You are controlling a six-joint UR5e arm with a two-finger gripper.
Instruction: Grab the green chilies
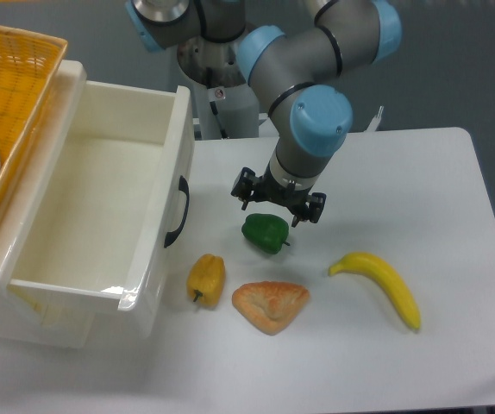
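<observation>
1. The green chilies (266, 233) lie on the white counter (403, 190), long axis about left-right, stem toward the right.
2. The pincer (279, 208) hangs just above them, pointing down, fingers spread, gripping nothing.
3. Nearby lie 1 yellow pepper (206, 279), 1 pastry (270, 304) and 1 banana (380, 281); 1 white drawer (101, 207) stands left.
</observation>
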